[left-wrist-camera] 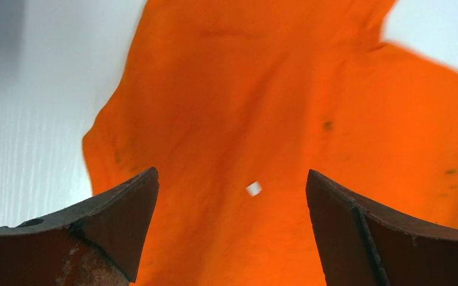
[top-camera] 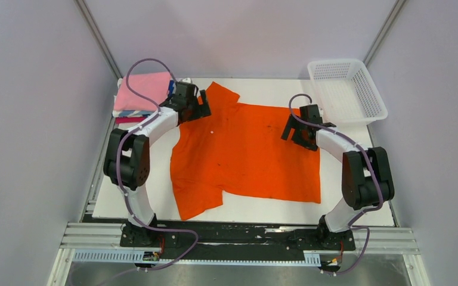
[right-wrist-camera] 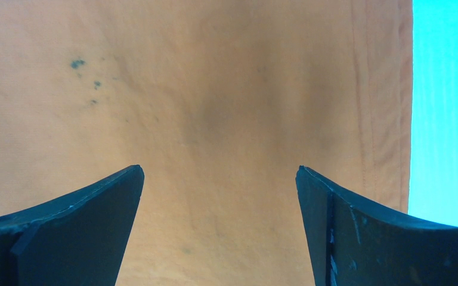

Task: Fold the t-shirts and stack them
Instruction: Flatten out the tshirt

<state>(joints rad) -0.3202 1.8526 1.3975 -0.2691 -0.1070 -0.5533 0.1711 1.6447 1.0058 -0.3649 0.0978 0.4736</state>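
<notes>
An orange t-shirt point(top-camera: 247, 152) with tiny dark specks lies spread flat on the white table, sleeves at the far left and near left. A stack of folded shirts point(top-camera: 140, 95), pink on top with blue and magenta edges, sits at the far left corner. My left gripper point(top-camera: 201, 106) is open and empty above the shirt's far sleeve; the left wrist view shows orange cloth point(left-wrist-camera: 262, 119) between its spread fingers. My right gripper point(top-camera: 295, 132) is open and empty above the shirt's far right edge; cloth point(right-wrist-camera: 214, 107) fills the right wrist view.
An empty white mesh basket point(top-camera: 346, 89) stands at the far right corner. A small white speck point(left-wrist-camera: 253, 188) lies on the shirt. Bare white table point(top-camera: 358, 179) shows right of the shirt. Grey walls close in both sides.
</notes>
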